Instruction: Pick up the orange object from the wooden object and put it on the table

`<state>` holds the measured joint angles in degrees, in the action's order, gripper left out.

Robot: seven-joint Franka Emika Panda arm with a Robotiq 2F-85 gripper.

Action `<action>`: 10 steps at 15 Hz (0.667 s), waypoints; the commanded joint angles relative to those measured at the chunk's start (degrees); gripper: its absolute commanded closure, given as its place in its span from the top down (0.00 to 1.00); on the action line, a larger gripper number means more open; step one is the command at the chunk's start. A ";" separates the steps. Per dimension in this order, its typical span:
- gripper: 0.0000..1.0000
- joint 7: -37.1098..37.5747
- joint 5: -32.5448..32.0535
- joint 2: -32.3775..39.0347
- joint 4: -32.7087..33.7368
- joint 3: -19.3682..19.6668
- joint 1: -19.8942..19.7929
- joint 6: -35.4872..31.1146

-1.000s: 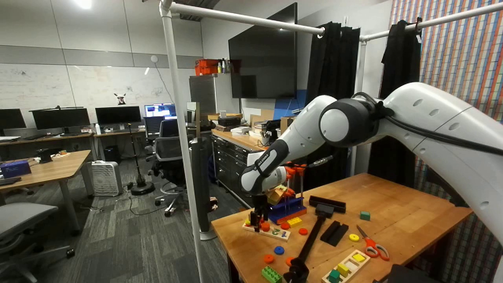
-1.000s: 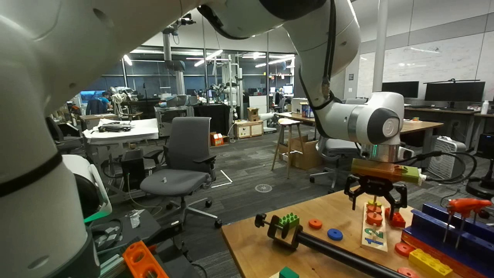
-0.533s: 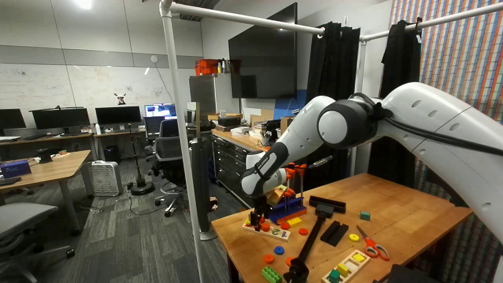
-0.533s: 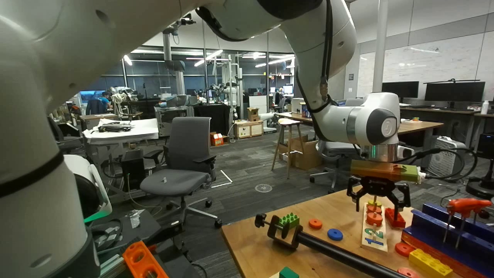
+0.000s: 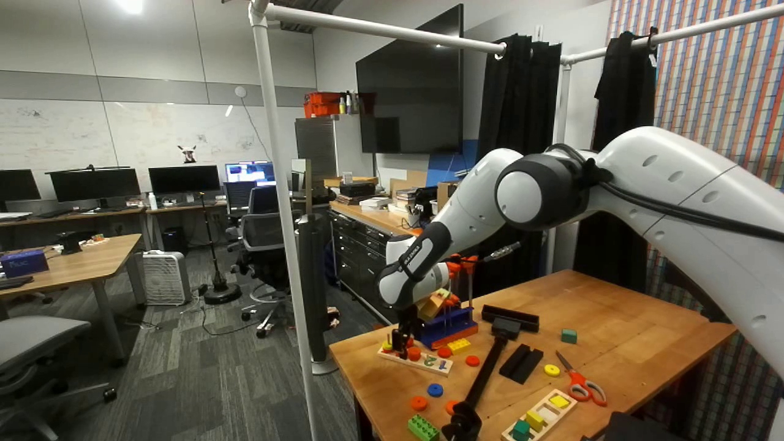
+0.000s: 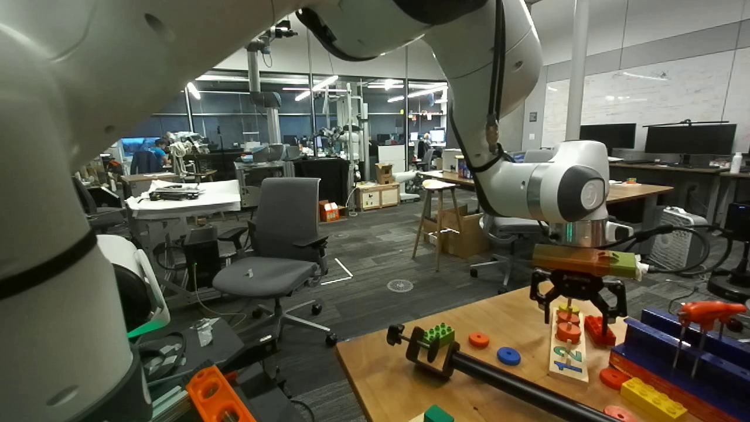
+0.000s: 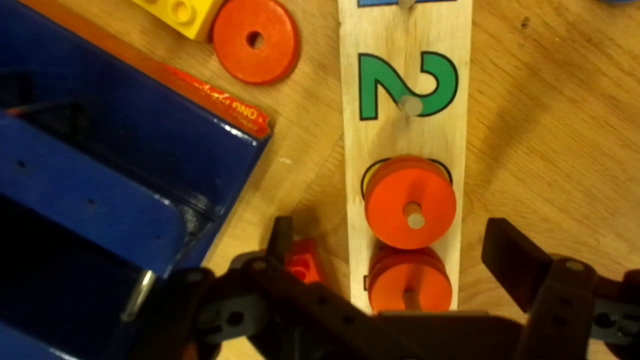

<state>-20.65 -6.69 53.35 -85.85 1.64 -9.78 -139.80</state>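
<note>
In the wrist view, my pincer [image 7: 389, 227] stands with its fingers [image 7: 515, 267] spread wide apart, one to each side of the wooden board [image 7: 369, 145], and I have hold of nothing. Orange discs [image 7: 387, 220] sit in two stacks on neighbouring pegs [image 7: 416, 220] of this board, beyond the green numeral 2 [image 7: 368, 90]; the first stack shows between my fingertips, apart from both, while the second is partly hidden by the pincer. A red brick [image 7: 302, 257] lies between the board and the blue rack [image 7: 165, 115], and a loose orange disc [image 7: 275, 42] rests just beside a yellow brick [image 7: 187, 15]. In an exterior view, I see the board near the left corner of the counter [image 5: 625, 306], with the rack toward the far edge. Along the left edge lie a blue disc [image 5: 435, 389], another orange disc [image 5: 419, 403] and a green brick [image 5: 422, 427]. Orange-handled scissors [image 5: 574, 375] lie close to the near right edge, by a yellow disc [image 5: 552, 370]; a green block [image 5: 569, 335] lies farther in from that edge.
</note>
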 commanded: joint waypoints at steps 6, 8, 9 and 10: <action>0.27 1.85 -0.63 -2.52 -2.83 0.32 0.52 -0.74; 0.22 2.19 -0.63 -2.84 -3.04 0.38 0.61 -0.75; 0.23 2.38 -0.61 -3.16 -3.38 0.38 0.66 -0.88; 0.23 2.53 -0.51 -3.57 -3.82 0.30 0.66 -0.88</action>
<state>-19.69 -6.69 52.98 -86.39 1.61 -9.75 -139.80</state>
